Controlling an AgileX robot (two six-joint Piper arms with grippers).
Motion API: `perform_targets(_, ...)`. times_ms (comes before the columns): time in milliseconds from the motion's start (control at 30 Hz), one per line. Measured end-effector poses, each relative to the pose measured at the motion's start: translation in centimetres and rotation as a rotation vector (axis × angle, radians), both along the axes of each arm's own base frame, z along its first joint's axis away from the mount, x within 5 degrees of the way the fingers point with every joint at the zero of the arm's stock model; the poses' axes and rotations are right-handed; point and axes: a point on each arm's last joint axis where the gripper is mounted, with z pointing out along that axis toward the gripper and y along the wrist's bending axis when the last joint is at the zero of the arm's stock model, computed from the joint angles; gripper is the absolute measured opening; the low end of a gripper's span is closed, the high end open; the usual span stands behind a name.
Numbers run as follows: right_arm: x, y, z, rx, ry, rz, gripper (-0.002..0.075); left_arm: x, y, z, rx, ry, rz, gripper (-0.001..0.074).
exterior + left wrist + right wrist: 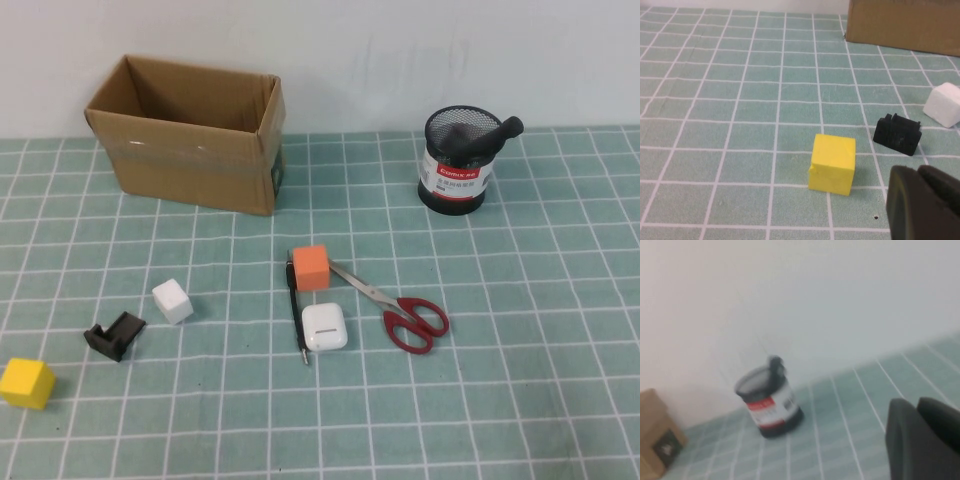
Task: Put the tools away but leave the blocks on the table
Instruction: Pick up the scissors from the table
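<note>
From the high view, the teal grid table (520,400) carried an open cardboard box (190,135) at the back left and a black mesh cup (458,160) at the back right, with a thick black-handled screwdriver (490,133) leaning out of it. Near the middle, the orange block (310,267) touched the blade tips of the red-handled scissors (400,310), which lay flat to its right. The thin black screwdriver (297,315) lay just beside the white earbud case (324,326). Further left sat the white block (172,300), the black bracket (114,334) and, near the edge, the yellow block (27,383). Neither arm showed there.

The left wrist view showed the left gripper (922,205) low over the mat, near the yellow block (832,164), with the bracket (898,134) and white block (943,104) beyond; it was shut and empty.

The right wrist view showed the right gripper (922,440) raised, well apart from the mesh cup (768,404); it was shut and empty.
</note>
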Motion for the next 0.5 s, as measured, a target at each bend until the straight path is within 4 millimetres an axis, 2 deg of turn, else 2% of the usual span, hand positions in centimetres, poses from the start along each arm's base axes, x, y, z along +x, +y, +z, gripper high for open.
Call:
perform_targets(100,0.9,-0.2,2.1,0.017,0.153,-0.023,-0.0004,0.0,0.0,0.0,0.000,0.000,0.000,-0.0003)
perform_targets(233,3.5,0.0,5.7,-0.109,0.351,0.007,-0.0004,0.0,0.0,0.0,0.000,0.000,0.000,-0.0003)
perform_targets(300,5.4,0.3,7.2,-0.183,0.495,0.050,-0.0004,0.0,0.0,0.0,0.000,0.000,0.000,-0.0003)
perform_targets(400,8.9,0.7,8.2,-0.257,0.703,0.130,-0.0004,0.0,0.0,0.0,0.000,0.000,0.000,-0.0003)
perform_targets(500,12.5,1.2,8.9,-0.334,0.806,0.223,-0.0004,0.0,0.0,0.0,0.000,0.000,0.000,-0.0003)
